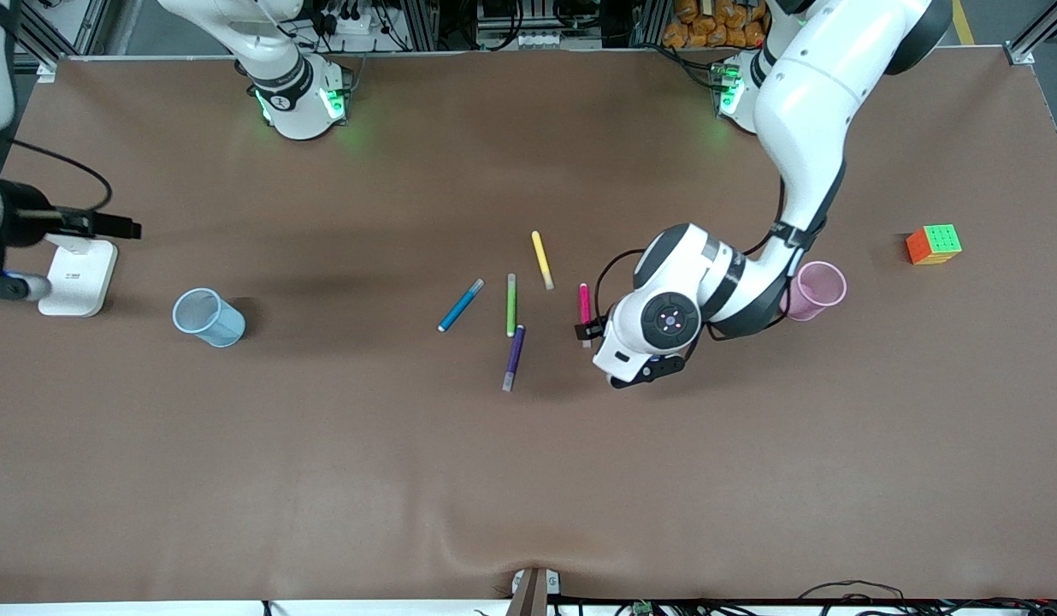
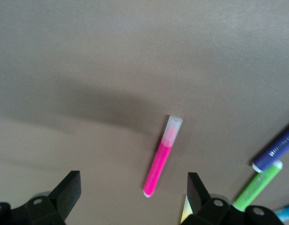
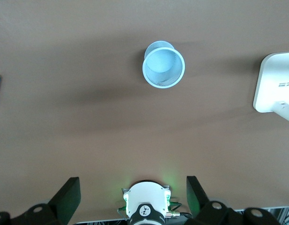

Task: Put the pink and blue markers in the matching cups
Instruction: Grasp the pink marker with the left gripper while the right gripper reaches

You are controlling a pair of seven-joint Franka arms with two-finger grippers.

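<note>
Two grippers, both w/ fingers apart. Left gripper [image 2: 134,197] hangs over pink marker [image 1: 585,302], lined up to grab; pink cup [image 1: 817,290] at 3 o'clock. Right gripper [image 3: 133,197] moves above blue cup [image 1: 209,317]; blue marker [image 1: 460,305] lies at cup's 3 o'clock.

Five markers lie on the table: one pink marker [image 1: 584,302], one blue marker [image 1: 460,305], one green marker [image 1: 510,305], one yellow marker [image 1: 541,259] and one purple marker [image 1: 514,357]. There are two cups, one light pink cup [image 1: 817,290] and one light blue cup [image 1: 207,316]. There is one puzzle cube [image 1: 933,245] and one white stand [image 1: 79,276].
</note>
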